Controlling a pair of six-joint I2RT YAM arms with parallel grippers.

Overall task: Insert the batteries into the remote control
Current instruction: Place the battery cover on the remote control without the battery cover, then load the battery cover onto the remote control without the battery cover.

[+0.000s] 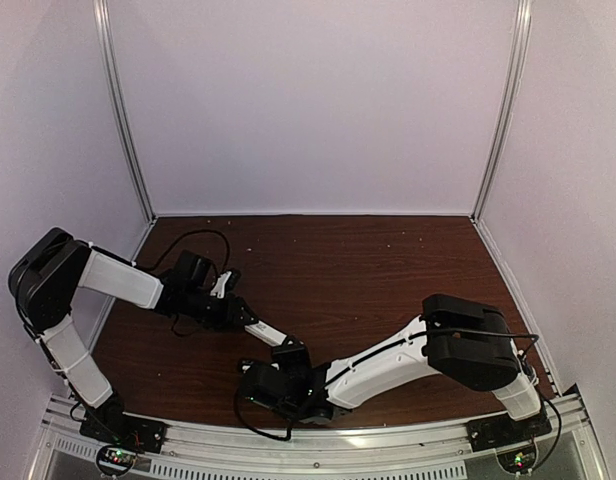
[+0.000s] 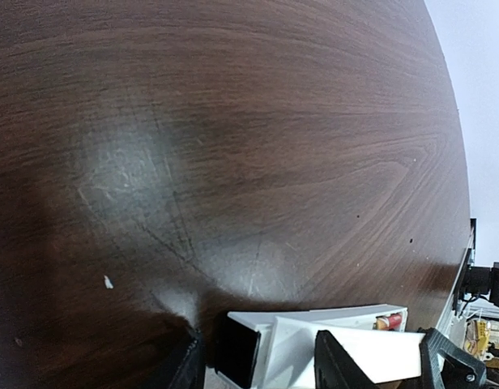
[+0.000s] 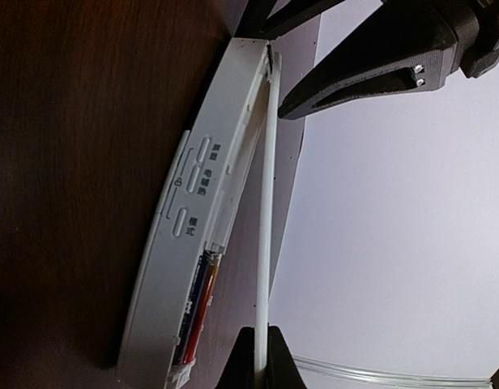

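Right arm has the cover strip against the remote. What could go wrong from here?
The cover strip meets the remote control only at its far end and angles away; pressing now could bend or jam it.
The batteries lie in the open slot; if not flush, the cover may not close.
The left gripper is still closing on the remote near one end, so a push from the right gripper might twist it away.
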